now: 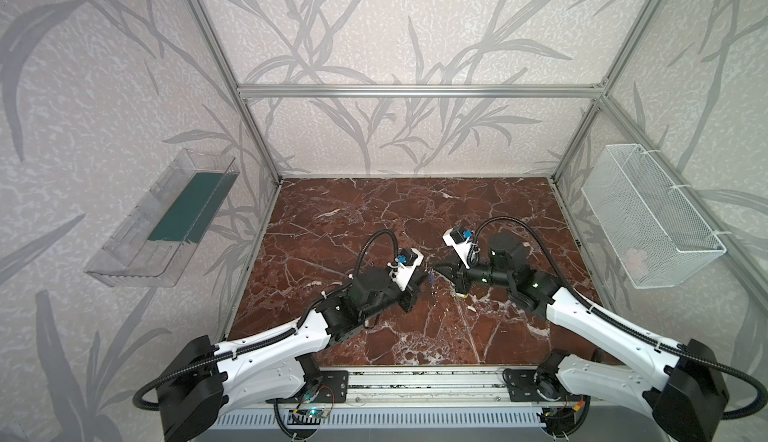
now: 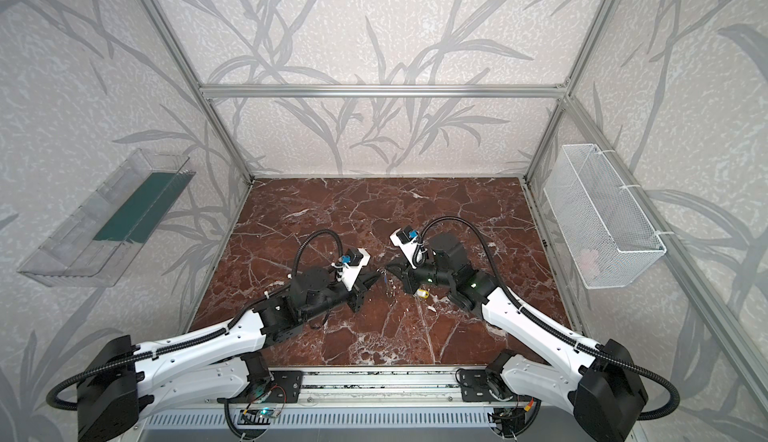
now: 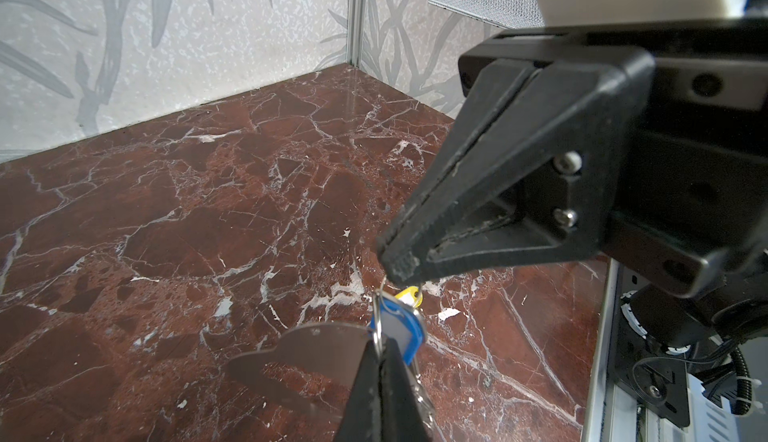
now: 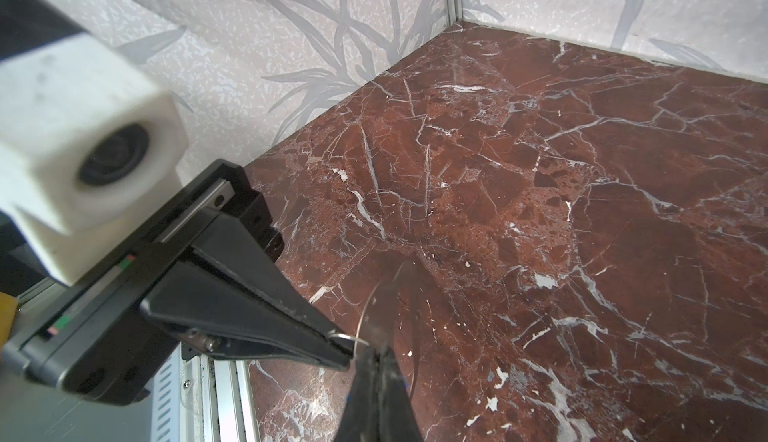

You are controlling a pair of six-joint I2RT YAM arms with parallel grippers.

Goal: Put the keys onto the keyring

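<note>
My two grippers meet tip to tip above the middle of the marble table [image 1: 374, 219]. The keyring is a flat grey plate [image 3: 299, 352] with a thin metal ring [image 3: 376, 319] at its edge. My left gripper [image 3: 378, 342] is shut on that ring by the plate's edge. My right gripper [image 3: 401, 271] is shut and pinches the ring's far end. The blue key [image 3: 405, 327] hangs on the ring between them, in both top views as a blue speck [image 1: 433, 279]. The yellow key [image 2: 422, 293] lies on the table under the right wrist. The right wrist view shows the plate [image 4: 388, 311] edge-on above the right gripper [image 4: 374, 354].
A clear plastic tray [image 1: 166, 219] hangs on the left wall and a white wire basket [image 1: 648, 215] on the right wall. Aluminium posts stand at the back corners. A metal rail [image 1: 415, 381] runs along the table's front edge.
</note>
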